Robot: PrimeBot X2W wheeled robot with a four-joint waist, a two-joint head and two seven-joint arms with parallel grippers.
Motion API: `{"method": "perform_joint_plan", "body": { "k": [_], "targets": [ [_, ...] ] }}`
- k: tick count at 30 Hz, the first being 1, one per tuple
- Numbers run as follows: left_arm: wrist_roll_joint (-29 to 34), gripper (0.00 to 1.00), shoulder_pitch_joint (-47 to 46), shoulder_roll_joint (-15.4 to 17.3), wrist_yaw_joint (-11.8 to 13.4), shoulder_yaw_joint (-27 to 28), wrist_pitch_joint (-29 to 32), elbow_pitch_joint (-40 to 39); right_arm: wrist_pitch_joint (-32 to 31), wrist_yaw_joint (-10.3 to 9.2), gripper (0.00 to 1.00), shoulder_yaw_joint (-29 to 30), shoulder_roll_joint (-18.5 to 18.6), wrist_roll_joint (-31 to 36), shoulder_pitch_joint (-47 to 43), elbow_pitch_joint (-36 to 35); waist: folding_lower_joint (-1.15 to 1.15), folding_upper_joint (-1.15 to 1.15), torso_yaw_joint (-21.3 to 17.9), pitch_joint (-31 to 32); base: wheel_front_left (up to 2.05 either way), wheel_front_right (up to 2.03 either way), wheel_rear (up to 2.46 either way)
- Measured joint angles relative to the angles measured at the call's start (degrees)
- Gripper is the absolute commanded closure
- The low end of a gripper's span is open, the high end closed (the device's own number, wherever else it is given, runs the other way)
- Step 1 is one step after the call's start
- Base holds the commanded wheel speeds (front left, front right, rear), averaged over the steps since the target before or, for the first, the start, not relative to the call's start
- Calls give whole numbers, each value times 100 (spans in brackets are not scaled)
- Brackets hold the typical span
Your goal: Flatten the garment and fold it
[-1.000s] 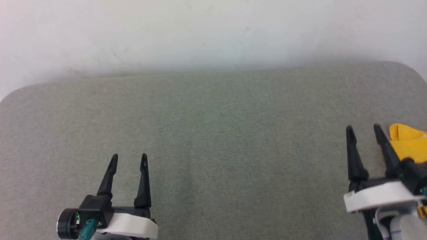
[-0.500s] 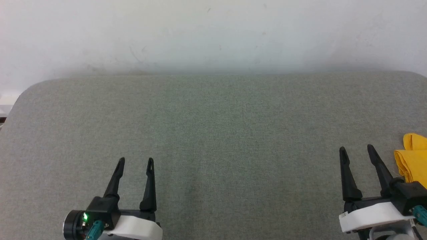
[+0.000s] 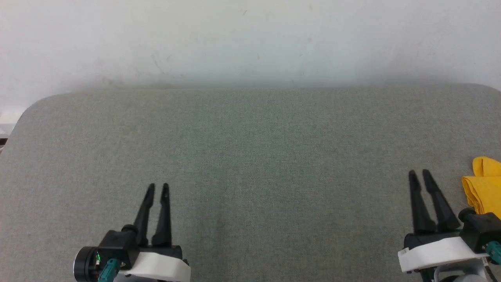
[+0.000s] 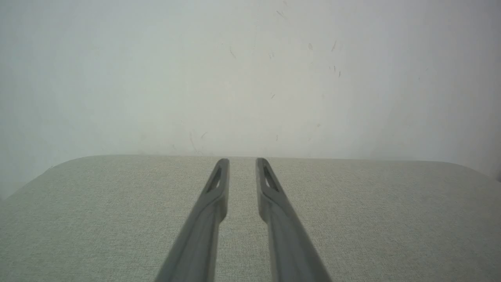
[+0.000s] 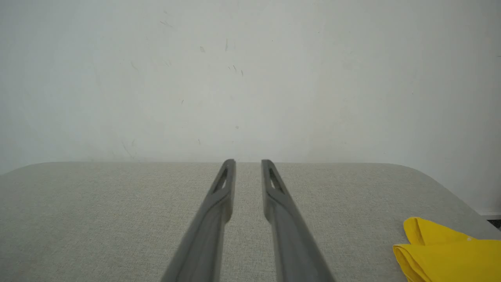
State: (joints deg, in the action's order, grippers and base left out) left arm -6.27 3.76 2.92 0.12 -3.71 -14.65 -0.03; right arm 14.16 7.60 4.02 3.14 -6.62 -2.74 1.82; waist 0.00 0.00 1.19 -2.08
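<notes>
The garment (image 3: 484, 188) is a bright yellow folded bundle lying at the right edge of the grey fabric table (image 3: 250, 149); the picture's edge cuts part of it off. It also lies at the lower right of the right wrist view (image 5: 450, 254). My right gripper (image 3: 419, 173) hovers just left of the garment, apart from it, its fingers a narrow gap apart and holding nothing (image 5: 248, 161). My left gripper (image 3: 158, 187) is at the lower left over bare table, also narrowly open and holding nothing (image 4: 242, 160).
A white scuffed wall (image 3: 250, 39) rises directly behind the table's far edge. The table has rounded far corners at left (image 3: 35, 105) and right. Wide bare fabric stretches between the two grippers.
Both grippers' fingers have drawn closer together, from wide apart to a narrow gap. The head camera shifted earlier, then held still; the garment lies where it was half a second ago.
</notes>
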Motion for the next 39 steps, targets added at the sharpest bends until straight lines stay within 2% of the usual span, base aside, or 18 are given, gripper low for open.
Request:
{"method": "perform_joint_plan", "body": {
  "k": [39],
  "targets": [
    [122, 100, -42, 0, 0, 78, 413, 2, -405, 0, 100, -96, 0, 158, 19, -15, 0, 0, -35, 62, 0, 0, 0]
  ]
}}
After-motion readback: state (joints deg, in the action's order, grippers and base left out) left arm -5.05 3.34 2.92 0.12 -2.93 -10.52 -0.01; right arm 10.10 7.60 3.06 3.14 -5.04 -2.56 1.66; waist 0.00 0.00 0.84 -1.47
